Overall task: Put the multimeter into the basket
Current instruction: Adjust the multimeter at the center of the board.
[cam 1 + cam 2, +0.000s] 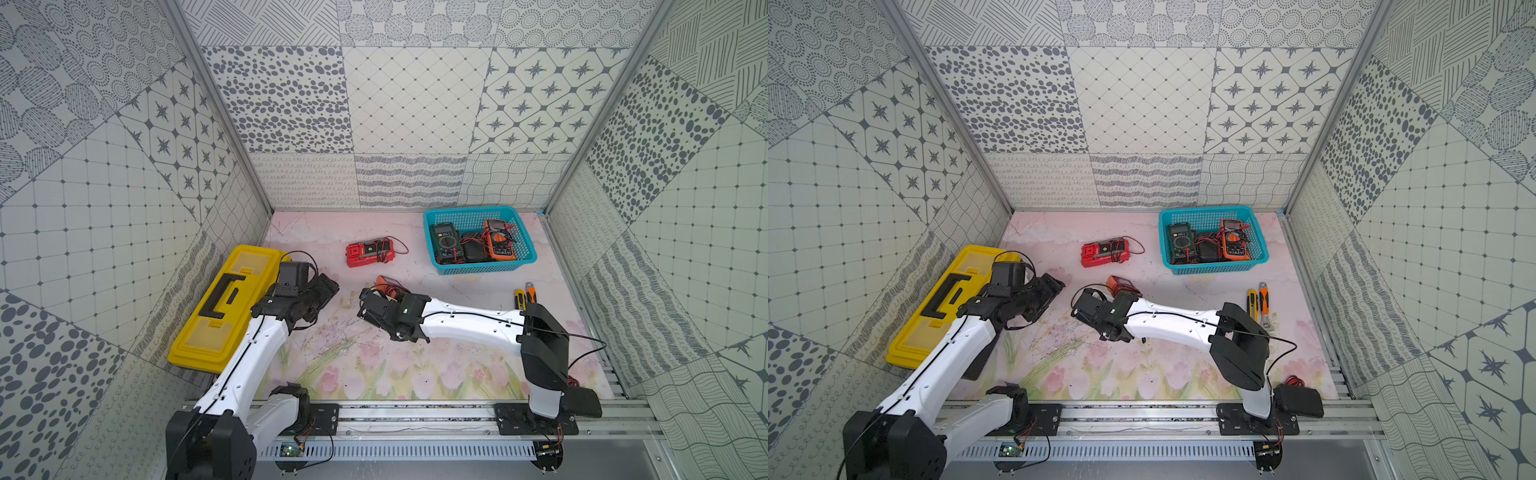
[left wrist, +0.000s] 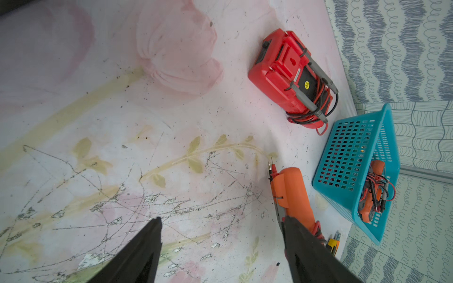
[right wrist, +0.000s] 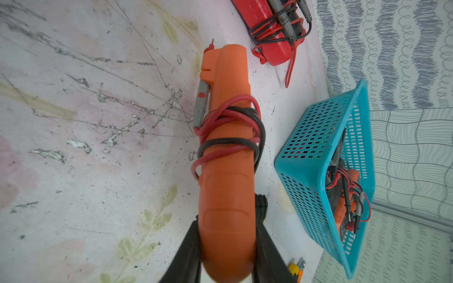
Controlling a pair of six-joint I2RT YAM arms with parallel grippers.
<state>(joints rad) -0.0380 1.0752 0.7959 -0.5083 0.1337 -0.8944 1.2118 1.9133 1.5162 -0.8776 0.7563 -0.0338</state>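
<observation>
Leads (image 3: 230,115) of red and black rubbery wire are wrapping in loose loops around the orange multimeter (image 3: 225,159), a long, rounded body with a smooth moulded shell. A grey probe is lying tucked along its side. The right gripper (image 3: 228,220) is clamping this meter at one end, its flat black jaws pressing against both sides of the shell. The meter is sitting out over the middle of the floral mat (image 2: 122,122), nearer than the basket (image 1: 484,268), to its left and apart from it. Whether it is resting on the mat or hanging just above it I cannot tell. The left gripper (image 2: 221,220) is hovering over the scratched, worn print of the mat with its tapered jaws standing wide apart and holding nothing.

The basket, a rectangular teal plastic tub with perforated grid walls and a solid rim, is standing at the far right. It is holding a dark green meter (image 1: 445,243), an orange-framed meter (image 1: 498,241) and a tangle of wires. A boxy red multimeter (image 1: 370,252) is lying on the mat to the basket's left with leads bound round it. A glossy yellow toolbox (image 1: 208,338) with a black handle is lying along the left wall.
</observation>
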